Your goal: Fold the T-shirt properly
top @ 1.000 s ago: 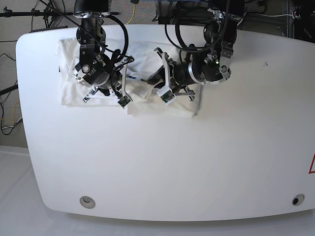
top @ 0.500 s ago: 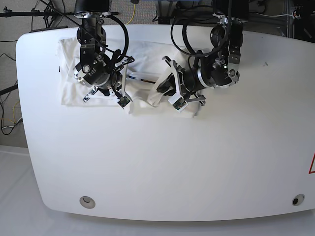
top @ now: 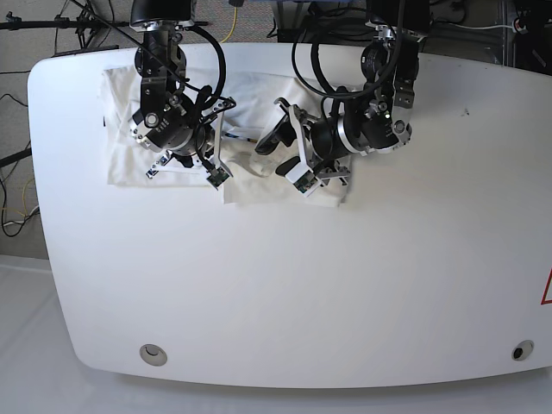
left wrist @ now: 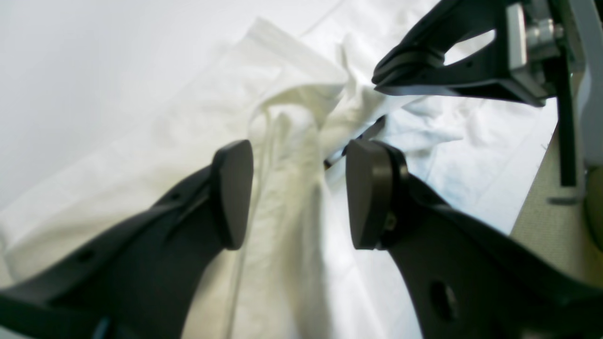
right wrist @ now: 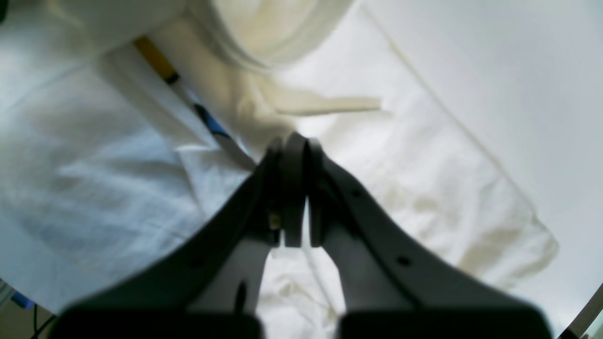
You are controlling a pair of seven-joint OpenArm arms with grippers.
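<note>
Both arms hover over the rumpled T-shirt [top: 250, 95], left jaws apart.

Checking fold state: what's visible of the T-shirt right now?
The T-shirt is white, thin, creased fabric, lying partly folded and bunched at the table's far-left part. A blue and yellow print edge peeks from a fold. The left gripper stands open astride a raised ridge; the right gripper is shut over the cloth.

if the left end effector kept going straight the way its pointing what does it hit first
Most likely the raised ridge of T-shirt lying between its open fingers; the right end effector sits beyond, though depth is unclear.
</note>
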